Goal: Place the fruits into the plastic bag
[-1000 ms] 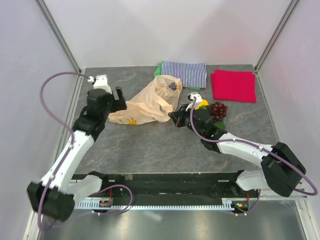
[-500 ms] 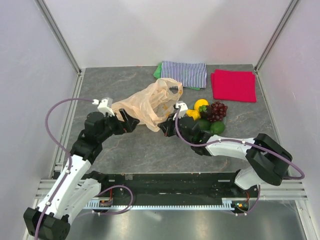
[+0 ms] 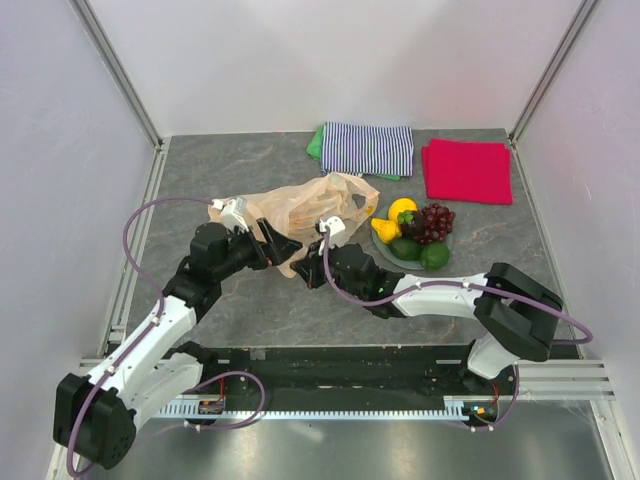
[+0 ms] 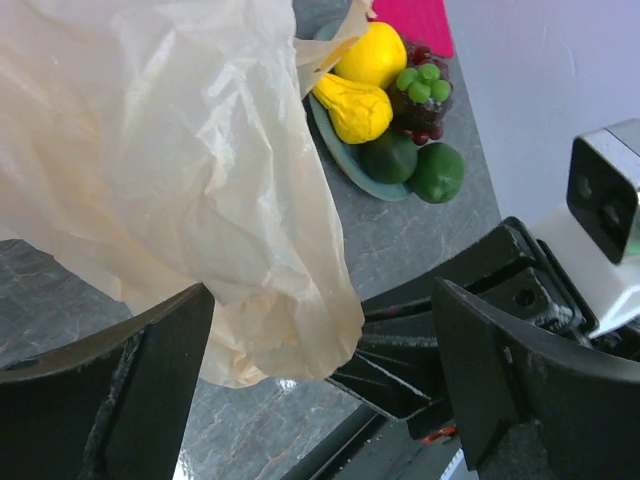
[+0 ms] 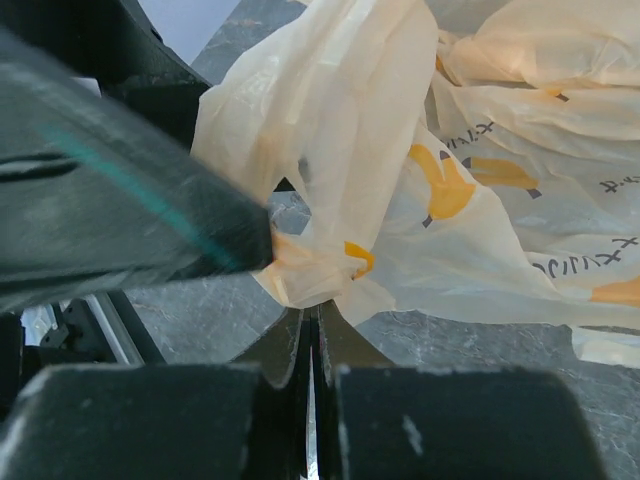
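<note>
Left fingers point(image 4: 120, 390), reaching toward 2 o'clock, spread wide around the plastic bag point(image 3: 320, 200) (not clamping); right fingers point(image 5: 283, 352), reaching toward 10 o'clock, pinch it.

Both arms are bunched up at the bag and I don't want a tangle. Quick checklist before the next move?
1. Hold on bag: ok. The right gripper is shut on a fold of the plastic bag.
2. Second grab ready: ok. The left gripper is open, with bag film hanging between its fingers.
3. Bag mouth open: not ok. The film is crumpled and no opening shows in any view.
4. Fruits reachable: ok. The lemon, pear, grape bunch, avocado and lime sit on the plate beside the bag.
5. Clearance between grippers: cannot tell. They are very close together.
</note>
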`<state>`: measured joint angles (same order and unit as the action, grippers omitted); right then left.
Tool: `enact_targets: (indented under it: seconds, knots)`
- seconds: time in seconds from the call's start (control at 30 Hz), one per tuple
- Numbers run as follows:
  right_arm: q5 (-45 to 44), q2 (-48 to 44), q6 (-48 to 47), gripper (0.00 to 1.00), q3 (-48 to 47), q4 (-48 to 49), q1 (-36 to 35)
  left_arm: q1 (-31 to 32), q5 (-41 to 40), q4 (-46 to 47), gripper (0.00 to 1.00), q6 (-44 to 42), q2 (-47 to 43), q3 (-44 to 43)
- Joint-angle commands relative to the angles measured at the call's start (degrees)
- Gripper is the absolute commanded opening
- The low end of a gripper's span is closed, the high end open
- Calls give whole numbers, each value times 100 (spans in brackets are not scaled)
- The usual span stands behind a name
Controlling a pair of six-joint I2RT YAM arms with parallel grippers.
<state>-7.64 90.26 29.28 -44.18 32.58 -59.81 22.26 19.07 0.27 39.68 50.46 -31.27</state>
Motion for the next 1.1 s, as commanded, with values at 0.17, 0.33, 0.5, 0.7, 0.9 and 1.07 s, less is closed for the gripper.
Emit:
enact_targets:
  seconds: [0.17,0.33,0.5,0.7,0.9,1.07]
  knots:
    - [61,45,-256,26,-179,231,-127,15,-728,9,5,-136,8,51]
    - [-500,-876,-914,74,-73,-470,-110,-11,-1134,-781,2,-654,-176,-160]
    - [-1109,-1773,-1793,97,-310,-1850,486,-108,-1151,-1450,2,-1155,-212,-511]
    - [-854,-1452,-2137,98,-626,-2774,1603,-196,-1230,-1943,1,-1472,-326,-758]
    - [-1266,-345,-2321,98,-1180,-3117,1955,-231,-1309,-2276,2,-1604,-484,-934]
    - [-1521,123,-2242,98,-1689,-3231,2131,-257,-1467,-2558,1,-1718,-686,-1083]
